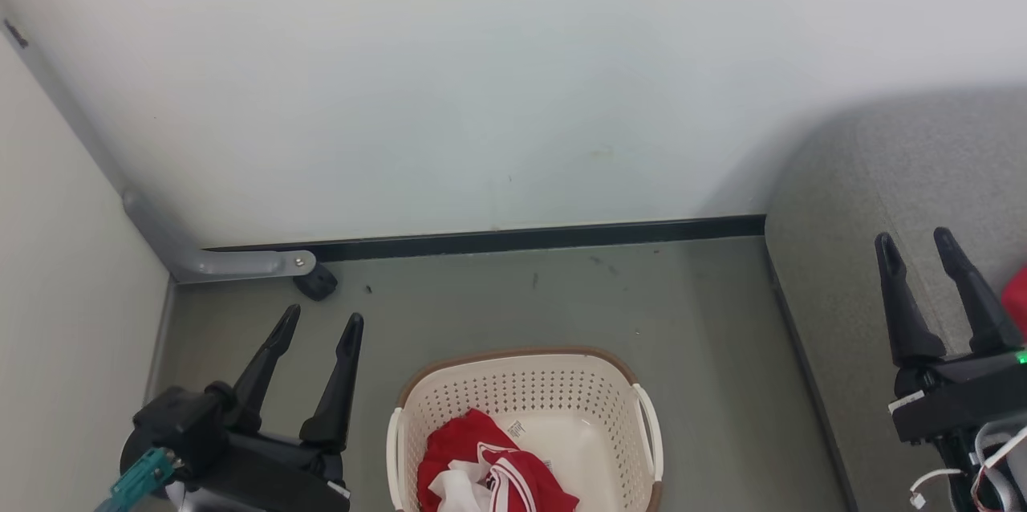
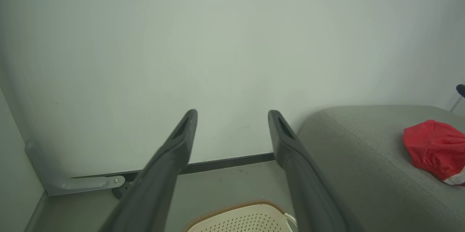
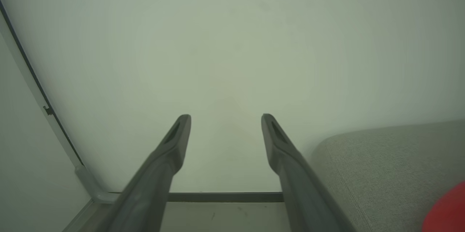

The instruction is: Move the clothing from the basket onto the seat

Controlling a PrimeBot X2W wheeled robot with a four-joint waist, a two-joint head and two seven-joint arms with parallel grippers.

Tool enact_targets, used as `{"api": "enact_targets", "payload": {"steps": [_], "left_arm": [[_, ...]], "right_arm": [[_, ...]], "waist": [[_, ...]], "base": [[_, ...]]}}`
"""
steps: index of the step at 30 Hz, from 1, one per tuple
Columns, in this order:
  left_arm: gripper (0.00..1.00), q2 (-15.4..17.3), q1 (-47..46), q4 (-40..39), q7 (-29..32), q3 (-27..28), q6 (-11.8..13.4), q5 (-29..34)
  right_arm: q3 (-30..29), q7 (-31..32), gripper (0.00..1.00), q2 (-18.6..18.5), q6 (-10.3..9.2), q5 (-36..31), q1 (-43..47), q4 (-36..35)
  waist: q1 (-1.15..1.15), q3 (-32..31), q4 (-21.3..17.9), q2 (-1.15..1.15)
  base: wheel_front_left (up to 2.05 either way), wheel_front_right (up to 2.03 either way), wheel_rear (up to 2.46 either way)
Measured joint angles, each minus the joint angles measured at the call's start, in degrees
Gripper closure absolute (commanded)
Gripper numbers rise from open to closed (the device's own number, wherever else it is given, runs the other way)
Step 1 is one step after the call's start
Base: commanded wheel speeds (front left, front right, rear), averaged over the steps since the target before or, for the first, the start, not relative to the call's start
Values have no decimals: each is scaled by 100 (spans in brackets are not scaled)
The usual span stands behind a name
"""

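First, basket: the basket (image 1: 521, 392) stood upright on the floor (image 1: 562, 295) at the bottom middle of the head view, between the two arms.
Clothing: a crumpled red-and-white heap of clothing (image 1: 481, 464) lay inside the basket, toward its left side, with bare basket bottom showing to the right of it.
Left jaws: spread wide and holding nothing. Their fingers (image 1: 337, 384) hung just left of the basket, above the floor, and pointed toward the wall.
Right jaws: also spread wide and empty. Their fingers (image 1: 903, 303) were over the seat, well to the right of the basket.
Seat: the grey seat (image 1: 850, 295) ran along the right side, its rounded end toward the wall.
Garment: a red garment (image 2: 434, 148) with a strip of white at its edge lay on top of the seat, near the right jaws and apart from their fingers.
Corner: a grey bracket (image 1: 233, 263) lay along the floor at the far left, with a small black wheel (image 1: 317, 283) just beside its end.
Skirting: a dark skirting (image 1: 521, 239) ran where the floor met the wall.
Wall: the pale wall (image 1: 481, 79) rose behind everything.
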Motion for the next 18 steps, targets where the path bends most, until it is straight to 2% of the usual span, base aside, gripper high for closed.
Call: {"api": "enact_targets", "payload": {"steps": [10,15,18], "left_arm": [[0,33,619,32,-78,198,151,-167],[0,11,1000,36,-134,487,236,-286],[0,4,1190,7,-147,579,247,-289]], "right_arm": [[76,-90,0,283,-74,90,662,-16],[282,-104,0,548,-103,79,959,7],[333,-138,0,577,-103,29,1032,-12]], "waist": [[0,-312,364,1],[-1,-463,424,1],[-1,-512,397,0]], "base": [[0,0,0],[0,0,0],[0,0,0]]}}
